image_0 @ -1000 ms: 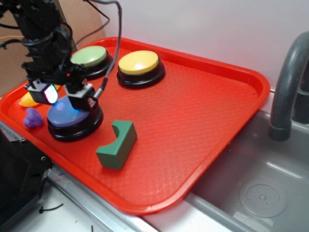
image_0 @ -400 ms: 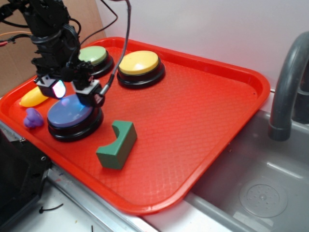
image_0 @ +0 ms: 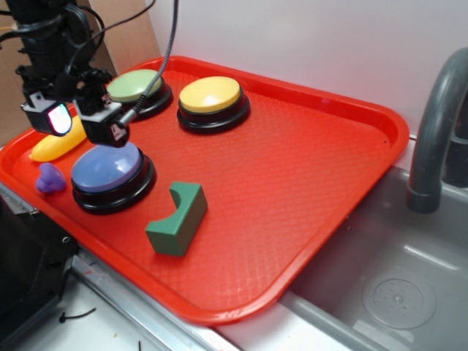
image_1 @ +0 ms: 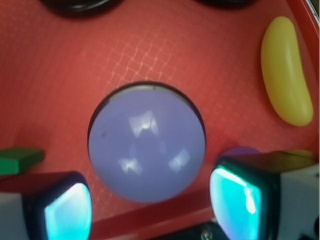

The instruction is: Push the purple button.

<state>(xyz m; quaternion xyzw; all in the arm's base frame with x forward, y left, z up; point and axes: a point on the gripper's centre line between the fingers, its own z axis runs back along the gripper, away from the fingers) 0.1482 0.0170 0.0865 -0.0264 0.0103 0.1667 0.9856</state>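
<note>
Judging by the layout, the rise away from the button is the step in hand: the black gripper [image_0: 79, 124] with glowing pads hangs in the air above the far left part of the large round purple button [image_0: 107, 169], clear of its smooth domed top. Its jaws stand apart, holding nothing; in the wrist view the two lit fingertips [image_1: 65, 212] flank the dome with the button [image_1: 146, 142] centred between and below them. Whether the button has registered a press cannot be told from these views. If it has not, the next move calls for a straight descent so that a finger or the gripper body bears down on the crown of the dome, not its sloping edge, where it could slide off.

The button sits on its black circular base at the near left of a red plastic tray [image_0: 307, 190] with a textured floor. Also in the tray: a green-topped button [image_0: 135, 87] and a yellow-topped button [image_0: 210, 95] at the far side, a yellow banana-shaped toy [image_0: 53, 146] at the left edge, a small purple lumpy toy [image_0: 49, 179] just beside the purple button, and a dark green block [image_0: 178, 219] with an arch-shaped notch to its near right. A grey sink [image_0: 395, 285] with a faucet lies right of the tray.
</note>
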